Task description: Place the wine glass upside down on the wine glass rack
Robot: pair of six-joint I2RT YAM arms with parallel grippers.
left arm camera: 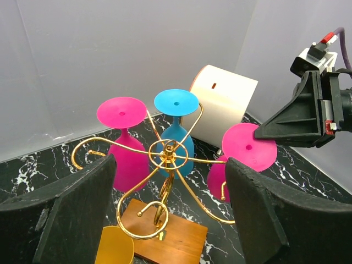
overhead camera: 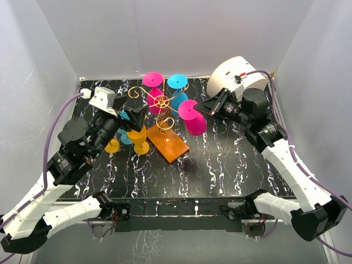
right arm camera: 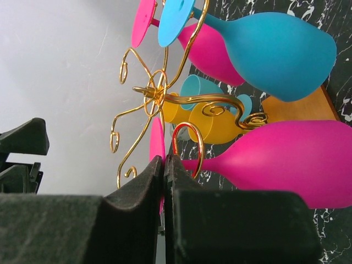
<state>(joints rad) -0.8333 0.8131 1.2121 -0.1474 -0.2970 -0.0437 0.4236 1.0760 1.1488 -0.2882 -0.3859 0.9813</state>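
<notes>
The wine glass rack is gold wire with curled arms on an orange wooden base. My right gripper is shut on the flat foot of a pink wine glass, held upside down at the rack's right side. Its stem passes through a curled arm end. Another pink glass and a blue glass hang upside down from the rack's far arms. My left gripper is open just left of the rack, holding nothing; its fingers frame the rack's centre.
Two yellow glasses and a teal one stand under my left gripper, beside the base. A white cylinder lies at the back right behind my right wrist. Grey walls close in the black marbled table.
</notes>
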